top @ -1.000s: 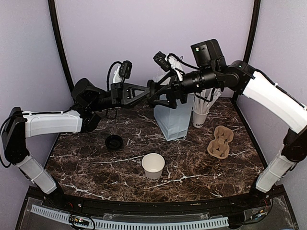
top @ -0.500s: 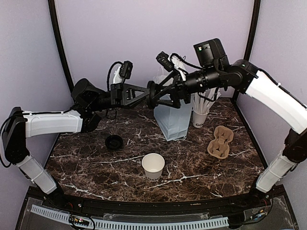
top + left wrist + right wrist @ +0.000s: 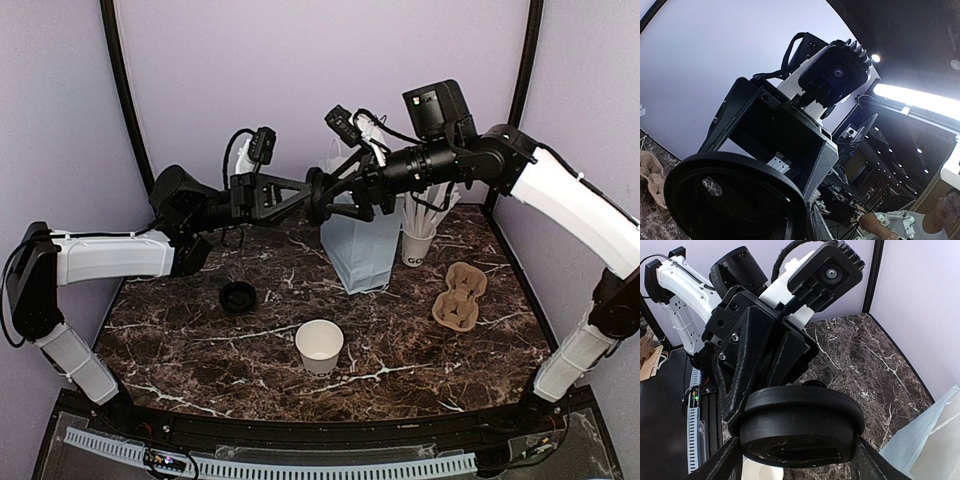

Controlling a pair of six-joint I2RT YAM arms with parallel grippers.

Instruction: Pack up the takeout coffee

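Observation:
A round black plastic lid (image 3: 318,195) hangs in the air above the table's back, between both grippers. My left gripper (image 3: 308,195) pinches its edge with the fingers close together. My right gripper (image 3: 334,192) has its fingers spread across the lid's width, one pressed on each side; the lid (image 3: 801,426) is at the lower centre of the right wrist view. In the left wrist view the lid (image 3: 730,200) is at the lower left. A small open white paper cup (image 3: 319,345) stands lidless near the table's front. A second black lid (image 3: 238,296) lies flat at the left.
A tall pale blue paper bag (image 3: 362,252) stands upright at the back centre. A white cup of long white sticks (image 3: 418,243) stands to its right. A brown pulp cup carrier (image 3: 460,295) lies at the right. Purple walls close in the back and sides.
My right arm has shifted slightly to the right. The lid and my left arm have stayed in place.

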